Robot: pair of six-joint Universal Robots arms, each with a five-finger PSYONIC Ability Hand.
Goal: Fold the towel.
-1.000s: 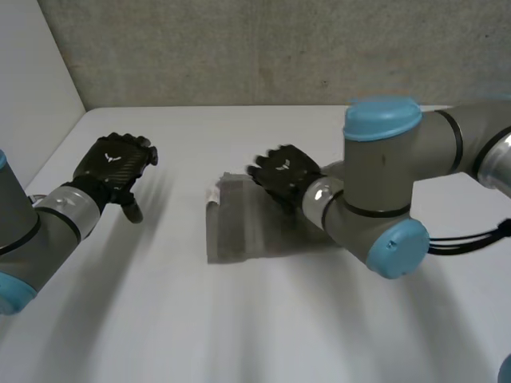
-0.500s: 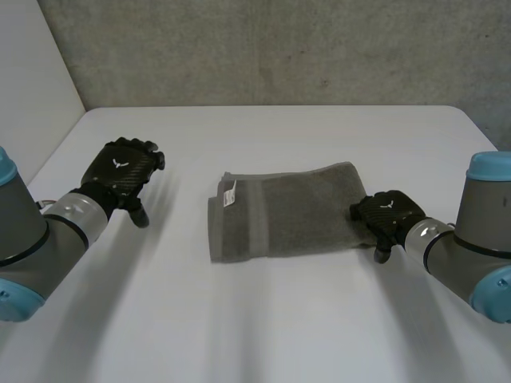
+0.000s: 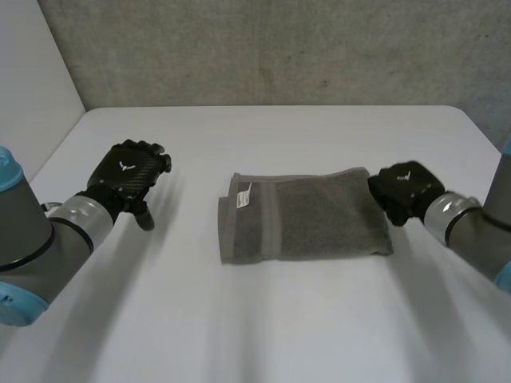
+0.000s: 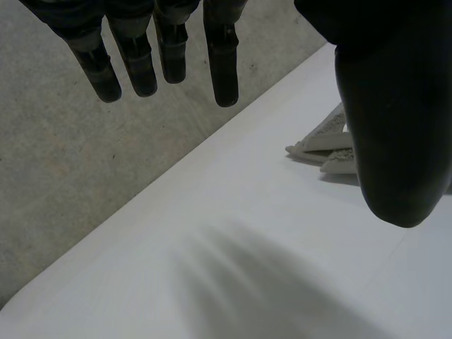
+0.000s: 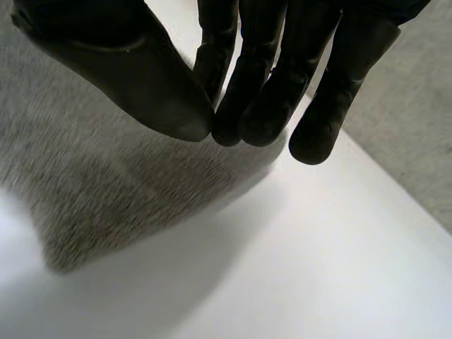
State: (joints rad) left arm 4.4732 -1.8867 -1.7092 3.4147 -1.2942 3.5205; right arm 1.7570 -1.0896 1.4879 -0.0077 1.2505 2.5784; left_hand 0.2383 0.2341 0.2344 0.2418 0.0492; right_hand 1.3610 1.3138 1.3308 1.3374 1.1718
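The left robot hand [image 3: 128, 177] is held spread. The towel [image 3: 311, 219] edge is not pinched by the right robot hand [image 3: 406, 190]; if snagged, folded layers could be dragged askew.

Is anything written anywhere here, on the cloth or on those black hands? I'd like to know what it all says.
No words or numbers can be read here.
White tag at the left end of the grey towel: too small to read.
Back of the left hand: a white emblem, a winged shape with no letters.
Back of the right hand: the same white emblem, with no letters.
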